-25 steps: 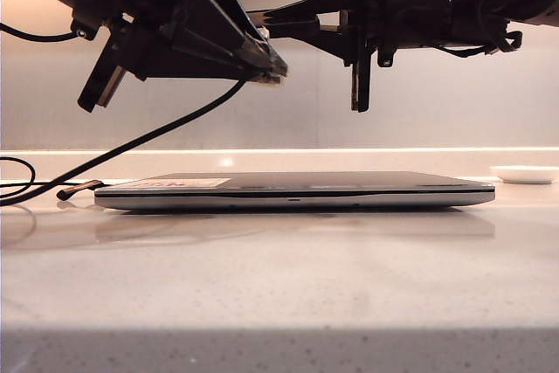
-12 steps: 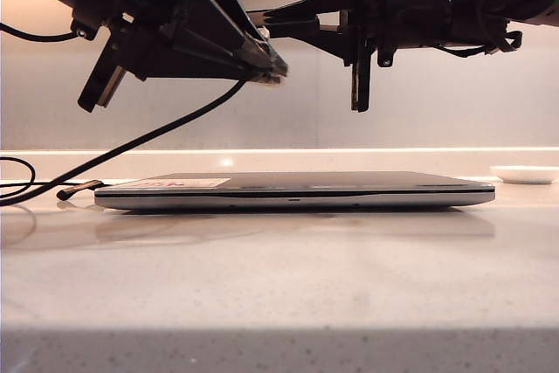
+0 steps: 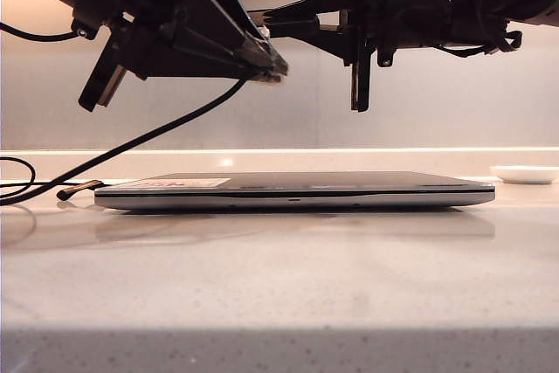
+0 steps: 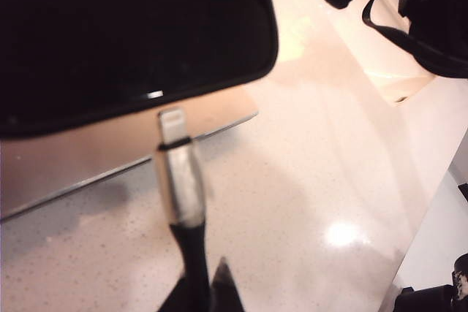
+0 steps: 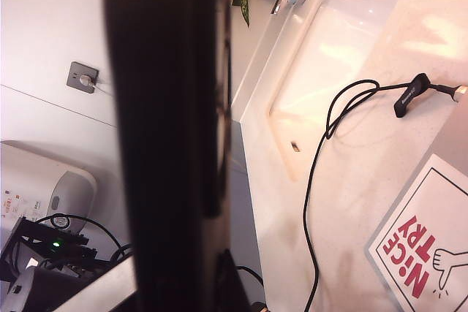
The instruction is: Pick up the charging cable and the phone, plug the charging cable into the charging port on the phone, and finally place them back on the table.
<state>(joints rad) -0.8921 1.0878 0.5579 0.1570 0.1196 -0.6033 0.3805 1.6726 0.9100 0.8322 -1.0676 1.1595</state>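
Left gripper (image 3: 278, 68) clamped on charging cable (image 4: 179, 180), plug tip just short of phone (image 4: 124, 34) edge. Right gripper (image 3: 262, 22) closed on phone, both above laptop (image 3: 297, 189) on table (image 3: 279, 286).

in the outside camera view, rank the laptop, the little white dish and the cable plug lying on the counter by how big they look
Largest to smallest, as they appear:
1. The laptop, spanning most of the view's width.
2. The white dish, far right.
3. The cable plug lying at the left.
Dish and plug sit at unclear depths, so their order is uncertain.
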